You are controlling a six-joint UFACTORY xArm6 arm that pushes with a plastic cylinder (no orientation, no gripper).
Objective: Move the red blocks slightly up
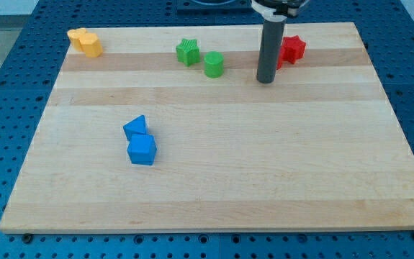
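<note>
Camera view: my tip in front of the partly hidden red block left of the red star-shaped block, grips nothing; next, push toward top

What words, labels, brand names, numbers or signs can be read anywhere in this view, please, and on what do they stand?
None: no readable text shows on the wooden board, the dark rod, the blue perforated table, or the red, green, yellow and blue blocks.
</note>
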